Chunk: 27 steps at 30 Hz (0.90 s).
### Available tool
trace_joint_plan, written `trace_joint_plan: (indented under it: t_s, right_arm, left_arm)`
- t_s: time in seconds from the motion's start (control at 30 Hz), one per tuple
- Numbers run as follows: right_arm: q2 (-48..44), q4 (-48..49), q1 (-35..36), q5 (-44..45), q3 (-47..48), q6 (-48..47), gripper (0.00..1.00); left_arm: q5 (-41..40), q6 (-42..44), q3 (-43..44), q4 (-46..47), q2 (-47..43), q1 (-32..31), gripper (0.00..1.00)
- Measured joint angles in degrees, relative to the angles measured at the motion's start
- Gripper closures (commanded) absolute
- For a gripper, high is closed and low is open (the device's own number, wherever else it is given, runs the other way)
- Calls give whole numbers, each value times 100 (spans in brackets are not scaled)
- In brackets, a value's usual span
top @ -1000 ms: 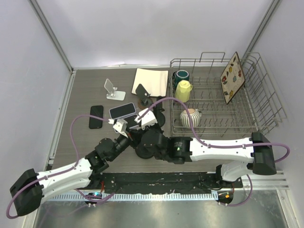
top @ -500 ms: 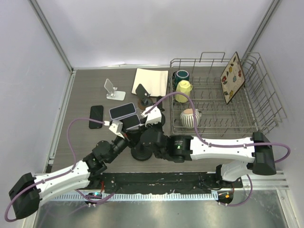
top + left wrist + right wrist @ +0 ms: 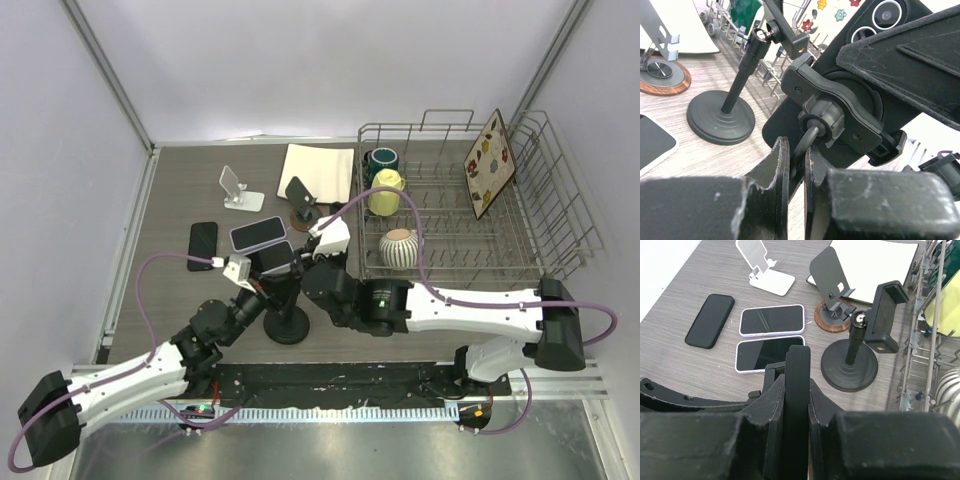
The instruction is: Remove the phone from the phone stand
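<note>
Phone [image 3: 875, 22] sits in the clamp [image 3: 855, 120] of the stand [image 3: 287, 327], dark case, lenses showing, raised off the table [image 3: 690, 365].

Right gripper [image 3: 796, 385]: pressed together on the phone, one finger on each flat side, clear of the clamp.

Left gripper [image 3: 796, 152]: pinching the stem [image 3: 809, 137] just under the ball joint.

Handling, judged:
- Phone is stiff and moderately heavy, with a breakable screen.
- Flat faces suit the fingers, so the hold looks well placed.
- Clamp is probably sprung. Expect drag, then a sudden release.

Room:
- Spare stand [image 3: 850, 367] just ahead-right of the right gripper.
- Two flat phones [image 3: 769, 354] ahead-left of it.
- Rack [image 3: 480, 268] to its right.
- Straight up looks freest.
</note>
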Motion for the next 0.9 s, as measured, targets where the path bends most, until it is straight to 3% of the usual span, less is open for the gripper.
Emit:
trace_joint_plan:
  t_s: [0.27,0.4,0.5,0.73,0.9]
  right_arm:
    - [-350,-61,-144,-317,-136,251,99]
    - [-1084,-850,-411,286,-433,-608,99]
    - [-1475,-732,-586,358,-516,-1075,99]
    - [-1384,-404,-505,63,-555,-2002,99]
    - [-1631,-208,-507,-428,-737,-2448,99]
  left_arm:
    - [42,-61,-11,94,-136,-24,100]
    - [-1427,-87,-260,-85,-181,400,100]
    - [-1670,-17,-299,24,-76,450,100]
    - [-1307,289,-264,581,424,442,97]
    - [-579,625,-101,1062,999,442,96]
